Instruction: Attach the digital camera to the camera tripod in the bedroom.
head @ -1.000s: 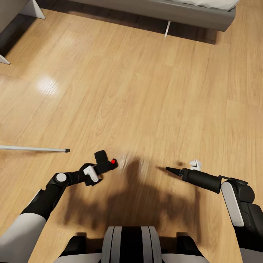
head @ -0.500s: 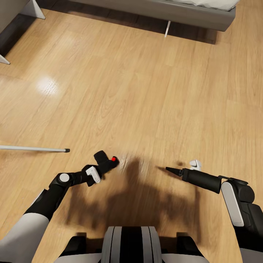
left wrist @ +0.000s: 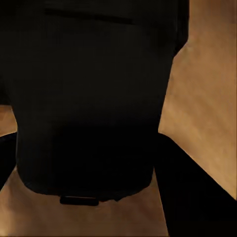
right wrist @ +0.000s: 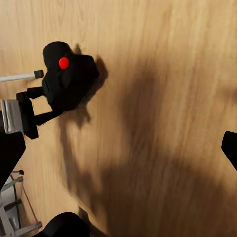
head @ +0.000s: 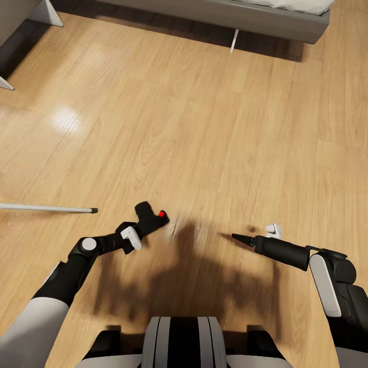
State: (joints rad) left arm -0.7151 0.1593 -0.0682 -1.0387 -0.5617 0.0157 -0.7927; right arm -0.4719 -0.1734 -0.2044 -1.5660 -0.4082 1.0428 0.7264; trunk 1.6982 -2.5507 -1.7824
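The left pincer [head: 142,228] is clenched on the digital camera [head: 151,218], holding it low over the wood floor [head: 204,143] at the near left, its red button turned to the right. In the right wrist view two thin fingers [right wrist: 43,105] run from the white wrist block to the camera body, one on either side of it. The left arm reaches forward from the shoulder, elbow bent outward, forearm angled toward the middle of the scene.

The step in hand looks like carrying the camera to the camera tripod. A thin silver leg [head: 48,208] with a black foot lies at the left edge, so the mount is probably off to the left. Doing this well means keeping the grasp firm and the camera level, turning toward that leg, and raising the camera before approaching the head.

The right arm is held forward at the near right; the right pincer [head: 245,240] is released. A grey bed frame [head: 266,20] stands at the far side.
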